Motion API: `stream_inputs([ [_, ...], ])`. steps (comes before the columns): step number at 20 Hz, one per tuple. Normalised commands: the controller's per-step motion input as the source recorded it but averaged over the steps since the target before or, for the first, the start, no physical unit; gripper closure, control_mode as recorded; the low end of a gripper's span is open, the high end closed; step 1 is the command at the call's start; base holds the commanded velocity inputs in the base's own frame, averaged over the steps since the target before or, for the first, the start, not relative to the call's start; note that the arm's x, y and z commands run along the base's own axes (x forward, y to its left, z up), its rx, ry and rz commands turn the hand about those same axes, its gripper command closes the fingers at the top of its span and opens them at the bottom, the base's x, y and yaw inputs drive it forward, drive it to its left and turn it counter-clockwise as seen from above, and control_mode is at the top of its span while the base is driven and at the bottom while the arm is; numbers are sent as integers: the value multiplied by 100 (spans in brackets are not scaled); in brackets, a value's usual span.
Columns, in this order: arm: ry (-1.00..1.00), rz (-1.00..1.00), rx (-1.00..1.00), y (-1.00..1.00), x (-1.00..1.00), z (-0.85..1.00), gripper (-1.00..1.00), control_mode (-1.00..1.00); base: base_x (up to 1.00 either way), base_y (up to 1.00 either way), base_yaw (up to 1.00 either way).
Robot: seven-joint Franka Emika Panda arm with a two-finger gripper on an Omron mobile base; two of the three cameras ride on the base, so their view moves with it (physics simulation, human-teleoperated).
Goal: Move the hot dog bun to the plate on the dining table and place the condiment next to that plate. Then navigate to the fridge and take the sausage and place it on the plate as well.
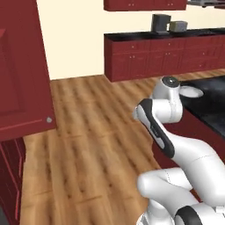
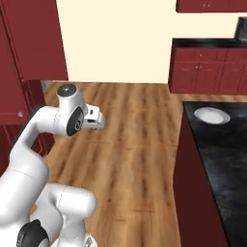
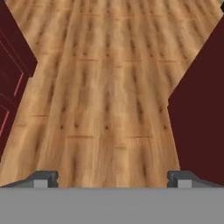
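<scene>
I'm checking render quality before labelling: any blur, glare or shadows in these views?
Left base view: soft overall, wood floor grain smeared, no cast shadows. Right base view: faint pale sheen on the dining table. Hand view: floor planks blurry, open gripper fingertips crisp.

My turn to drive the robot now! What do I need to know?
End effector: open, holding nothing, pointed at bare wood floor.
Dining table: to the robot's right, black top, with a pale plate on it. That plate looks plain, not navy-rimmed, so probably not the target.
Bun, condiment, sausage and fridge: can't be located from here.
Done: can't confirm any step.
Left: probably find the things and check the table first.
</scene>
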Motion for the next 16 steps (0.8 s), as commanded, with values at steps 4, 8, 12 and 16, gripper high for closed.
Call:
stream_inputs([
  [4,0,0,0,0,0,0,-100,100,100,4,25],
  [8,0,0,0,0,0,0,-100,100,100,0,45],
  [12,0,0,0,0,0,0,-100,100,100,-11,57],
  [16,0,0,0,0,0,0,-100,100,92,-9,65],
])
